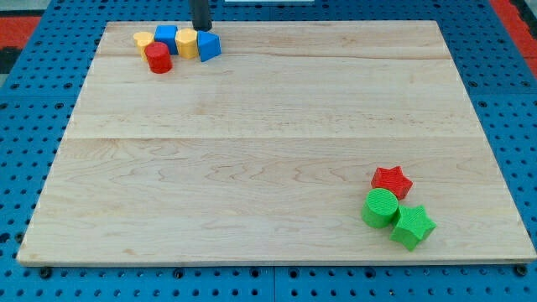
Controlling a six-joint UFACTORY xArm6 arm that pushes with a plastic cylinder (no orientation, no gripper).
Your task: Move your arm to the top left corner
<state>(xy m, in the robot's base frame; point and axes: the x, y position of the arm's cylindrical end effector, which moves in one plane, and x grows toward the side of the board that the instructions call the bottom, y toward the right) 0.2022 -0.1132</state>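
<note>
My tip (pixel 201 29) stands at the view's top, left of centre, on the wooden board (pixel 268 143). It is just above a cluster of blocks near the top left corner. The cluster holds a blue triangular block (pixel 209 46), a yellow block (pixel 186 44), a blue block (pixel 166 37), a yellow block (pixel 143 40) and a red cylinder (pixel 158 59). The tip is close to or touching the top of the blue triangular block and the yellow block beside it.
A red star (pixel 392 181), a green cylinder (pixel 380 207) and a green star (pixel 412 226) sit together at the board's bottom right. A blue pegboard (pixel 33 126) surrounds the board.
</note>
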